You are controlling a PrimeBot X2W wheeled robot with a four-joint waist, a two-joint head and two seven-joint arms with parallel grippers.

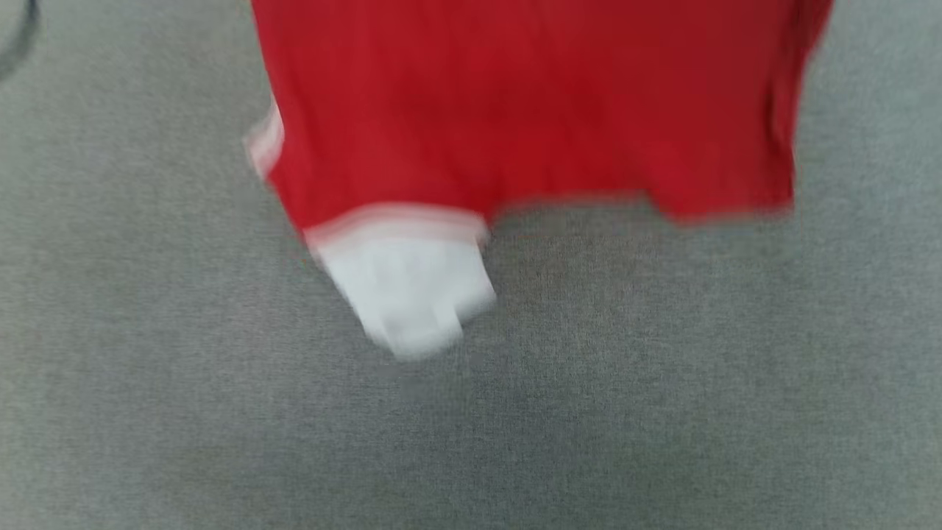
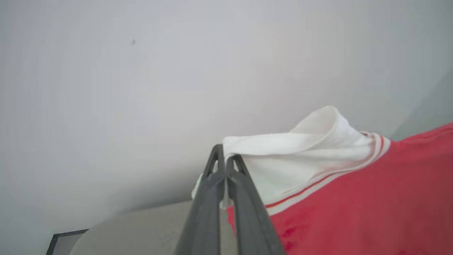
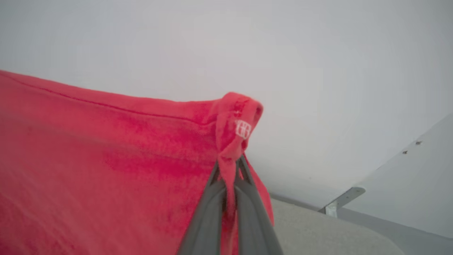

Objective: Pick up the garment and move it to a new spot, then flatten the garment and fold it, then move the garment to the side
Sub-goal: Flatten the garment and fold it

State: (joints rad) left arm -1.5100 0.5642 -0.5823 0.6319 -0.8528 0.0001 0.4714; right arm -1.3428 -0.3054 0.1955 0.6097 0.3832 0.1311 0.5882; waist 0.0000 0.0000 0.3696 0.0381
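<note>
The red garment (image 1: 530, 103) hangs down from the top of the head view, blurred, with a white sleeve end (image 1: 408, 291) dangling lowest over the grey surface. In the left wrist view my left gripper (image 2: 225, 156) is shut on the white sleeve fabric (image 2: 300, 156), next to the striped trim and red body (image 2: 371, 212). My right gripper (image 3: 229, 166) is shut on a bunched red corner of the garment (image 3: 106, 159), which carries a small white logo. The cloth stretches between the two grippers, lifted off the surface.
A grey fabric-covered surface (image 1: 662, 383) lies below the hanging garment. A pale wall (image 2: 141, 88) stands behind in both wrist views. A dark cable curves at the top left corner (image 1: 22, 44). A metal bracket (image 3: 339, 203) sits at the surface's far edge.
</note>
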